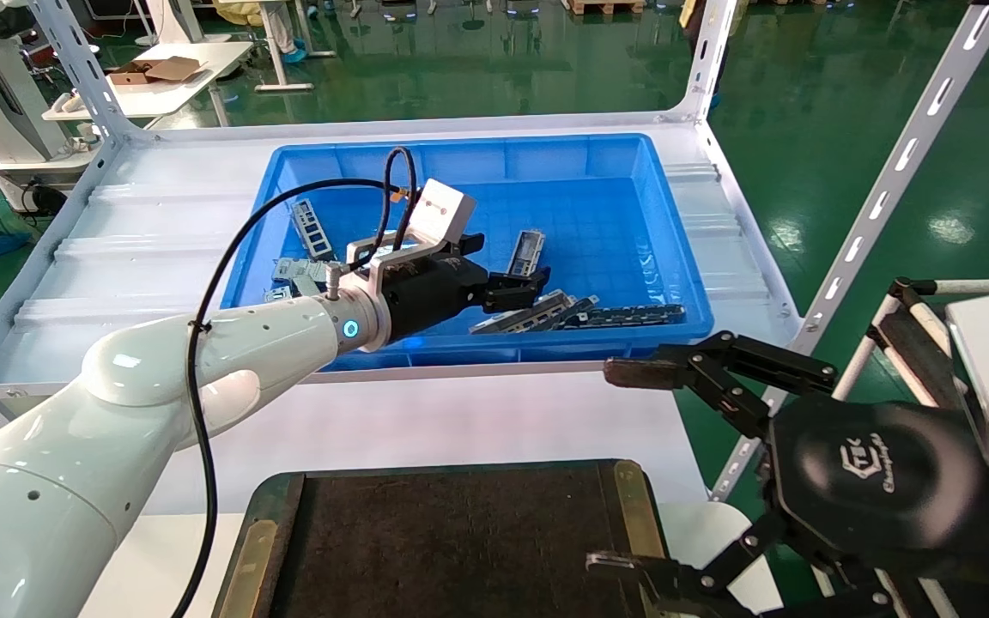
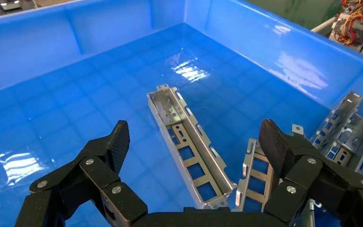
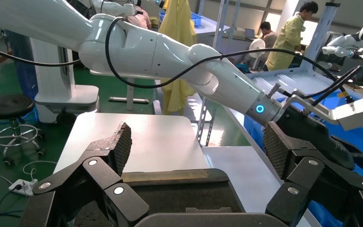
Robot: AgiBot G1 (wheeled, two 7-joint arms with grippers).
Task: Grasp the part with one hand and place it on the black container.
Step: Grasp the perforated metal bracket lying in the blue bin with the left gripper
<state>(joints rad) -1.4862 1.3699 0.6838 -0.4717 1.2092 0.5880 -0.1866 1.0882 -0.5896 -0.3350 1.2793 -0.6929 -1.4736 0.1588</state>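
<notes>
The part (image 1: 529, 251) is a grey channel strip with ladder cutouts, lying on the floor of the blue bin (image 1: 494, 159). In the left wrist view the part (image 2: 189, 146) lies below and between my open fingers, not touched. My left gripper (image 1: 507, 270), on the white arm, hangs inside the bin just above the part, open and empty; it also shows in its own view (image 2: 194, 142). My right gripper (image 1: 623, 468) is open and empty at the right, beside the black container (image 1: 258, 549). The container's brass rim (image 3: 170, 176) shows under my right gripper (image 3: 198, 142).
More grey strips lie piled near the bin's front wall (image 1: 546, 313) and at its left (image 1: 310, 227). One strip (image 2: 255, 177) lies close beside the part, others (image 2: 345, 132) farther off. White shelf uprights (image 1: 889, 180) stand at the right.
</notes>
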